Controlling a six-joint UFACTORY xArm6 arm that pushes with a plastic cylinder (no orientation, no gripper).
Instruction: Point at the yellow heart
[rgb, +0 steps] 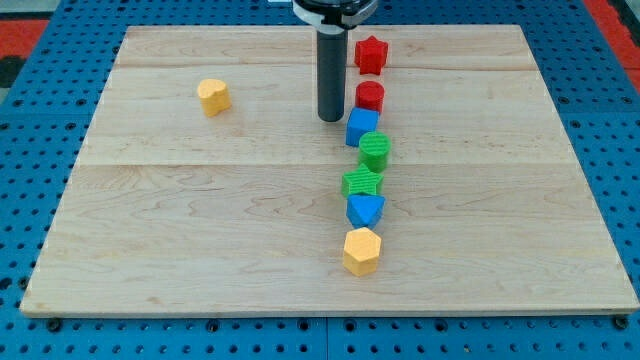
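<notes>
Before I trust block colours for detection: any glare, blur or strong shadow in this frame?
Camera view: even, soft light, no glare on the wooden board; blocks sharp, yellow heart crisp; only faint shadows beside my tip and under the blocks; the rod's top is cropped at the view's top.

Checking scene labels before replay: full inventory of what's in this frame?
yellow heart: 1, yellow, upper left of the board, alone
red star: 1, red, top of the column right of centre
red cylinder: 1, red, below the star
blue block: 1, blue, shape unclear, below the red cylinder
green cylinder: 1, green, against the blue block's lower right
green star: 1, green, below the green cylinder
blue triangle: 1, blue, below the green star
yellow hexagon: 1, yellow-orange, bottom of the column
wooden board: 1, light wood, on a blue pegboard
my tip: 1, dark rod, just left of the blue block, far right of the yellow heart
</notes>
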